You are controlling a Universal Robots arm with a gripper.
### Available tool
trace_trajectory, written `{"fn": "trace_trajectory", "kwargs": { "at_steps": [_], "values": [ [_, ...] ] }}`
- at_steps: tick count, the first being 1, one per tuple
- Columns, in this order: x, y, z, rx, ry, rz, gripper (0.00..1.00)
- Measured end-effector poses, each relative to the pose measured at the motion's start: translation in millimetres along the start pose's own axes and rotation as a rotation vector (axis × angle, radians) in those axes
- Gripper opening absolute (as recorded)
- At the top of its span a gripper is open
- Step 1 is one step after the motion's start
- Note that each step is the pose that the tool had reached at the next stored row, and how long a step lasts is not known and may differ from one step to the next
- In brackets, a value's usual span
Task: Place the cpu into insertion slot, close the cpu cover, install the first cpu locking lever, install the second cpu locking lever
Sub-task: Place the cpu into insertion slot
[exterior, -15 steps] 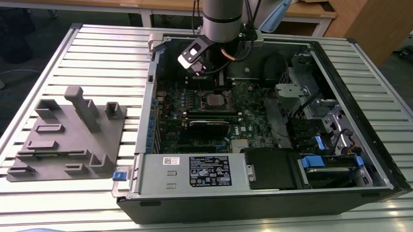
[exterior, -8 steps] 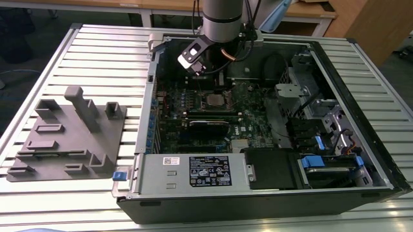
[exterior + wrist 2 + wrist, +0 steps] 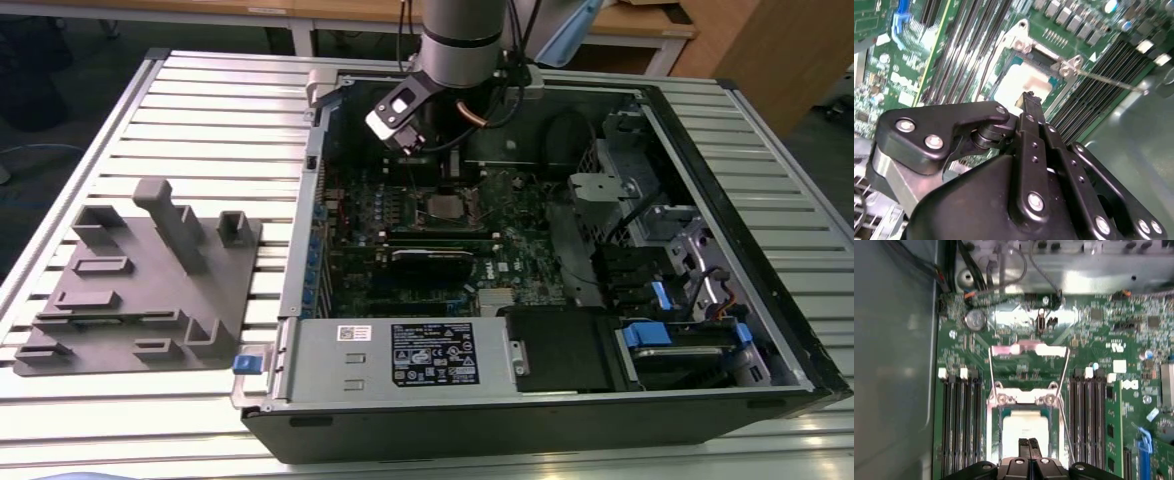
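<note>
The cpu [image 3: 1025, 426], a small flat square chip with a pale silver-grey metal top, is already seated in its socket. The slatted metal counter [image 3: 200, 110] carries an open black computer case [image 3: 534, 440] laid on its side, its green motherboard [image 3: 521, 250] facing up.

The grey robot arm [image 3: 461, 30] reaches down into the case. Near the board's middle, between banks of long black memory slots [image 3: 961, 425], is the insertion slot [image 3: 999, 437], a square dark-rimmed socket holding the chip.

The cpu cover [image 3: 1026, 349], a thin metal frame plate with a large cutout, appears to stand raised from the socket's hinge end, so it is judged not yet shut. A thin wire locking lever [image 3: 1114, 82] angles away from one corner, apparently unlatched.

The black fingers [image 3: 1024, 446] are pressed together with nothing between them, their tips just over the chip.

The chip looks light, stiff and thin, and probably fragile underneath, so it is best gripped by opposite edges. The cover looks rigid and should swing down if pushed at its free edge.
</note>
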State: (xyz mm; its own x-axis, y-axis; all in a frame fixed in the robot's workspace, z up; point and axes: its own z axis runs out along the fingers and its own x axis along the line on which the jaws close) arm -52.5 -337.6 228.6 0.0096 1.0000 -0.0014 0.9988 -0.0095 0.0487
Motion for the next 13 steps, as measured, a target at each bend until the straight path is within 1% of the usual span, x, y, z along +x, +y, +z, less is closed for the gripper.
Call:
{"fn": "trace_trajectory", "kwargs": {
  "at_steps": [1, 5, 13],
  "values": [
    [0.0, 0.0, -0.1, 0.0030, -0.0003, 0.000, 0.11],
    [0.0, 0.0, 0.0, 0.0099, -0.0001, 0.000, 0.11],
    [0.0, 6.3, 0.4, 0.0119, 0.0000, 0.000, 0.11]
  ]
}}
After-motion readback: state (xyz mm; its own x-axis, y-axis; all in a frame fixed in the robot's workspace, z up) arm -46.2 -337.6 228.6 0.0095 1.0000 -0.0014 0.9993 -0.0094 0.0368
